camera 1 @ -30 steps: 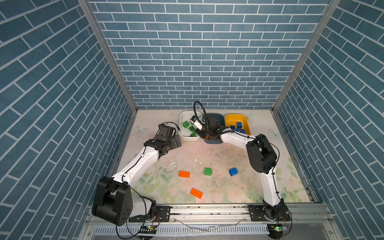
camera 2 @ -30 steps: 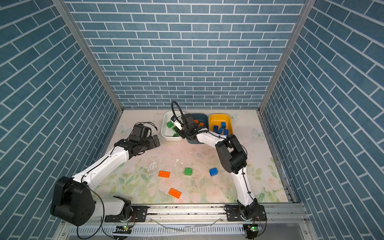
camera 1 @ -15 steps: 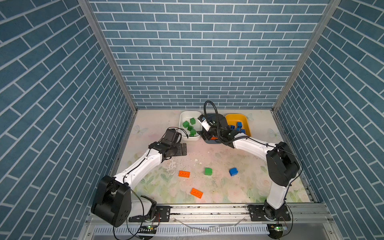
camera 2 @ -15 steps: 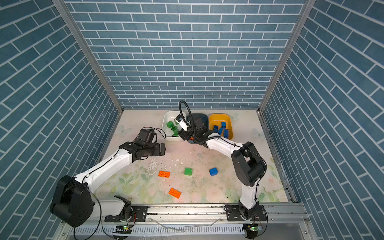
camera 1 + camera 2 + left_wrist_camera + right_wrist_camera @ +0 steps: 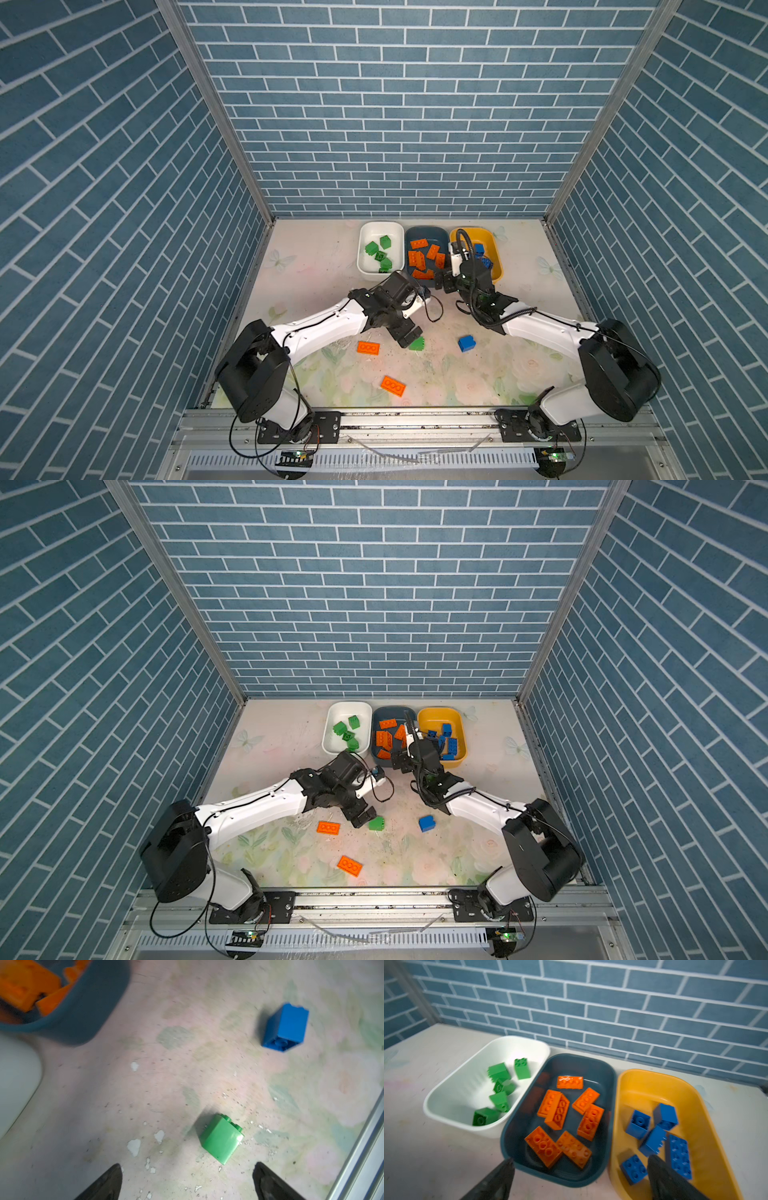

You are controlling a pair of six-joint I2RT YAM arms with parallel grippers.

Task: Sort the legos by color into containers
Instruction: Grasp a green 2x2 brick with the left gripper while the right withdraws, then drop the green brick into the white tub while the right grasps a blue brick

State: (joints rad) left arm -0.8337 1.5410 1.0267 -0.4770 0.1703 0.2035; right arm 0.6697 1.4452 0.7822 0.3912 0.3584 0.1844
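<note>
Legos point(image 5: 585, 1100) are shown mostly sorted into three tubs, set side by side at the far edge of the table point(image 5: 316, 266). Five green blocks point(image 5: 499, 1072) are counted in the white tub point(image 5: 467, 1088) on the left. Seven orange plates point(image 5: 543, 1148) are counted in the teal tub point(image 5: 581, 1064) in the middle. Five blue blocks point(image 5: 637, 1124) are counted in the yellow tub point(image 5: 643, 1088) on the right, one of them partly hidden behind a gripper finger.

Four pieces are seen loose on the flowered table, nearer than the tubs. A loose orange plate point(image 5: 368, 347) is placed to the left, and a second orange plate point(image 5: 392, 385) nearest of all. A single loose green block point(image 5: 417, 344) is found in the middle. A single loose blue block point(image 5: 467, 343) is found to its right, apart from it.

The left gripper point(image 5: 187, 1184) is held wide open and empty, just beside the loose green block on its left. In the left wrist view the block is seen lying just beyond the two fingertips, untouched. The right gripper point(image 5: 580, 1167) is likewise spread wide with nothing held, above the near rims of the teal and yellow tubs.
</note>
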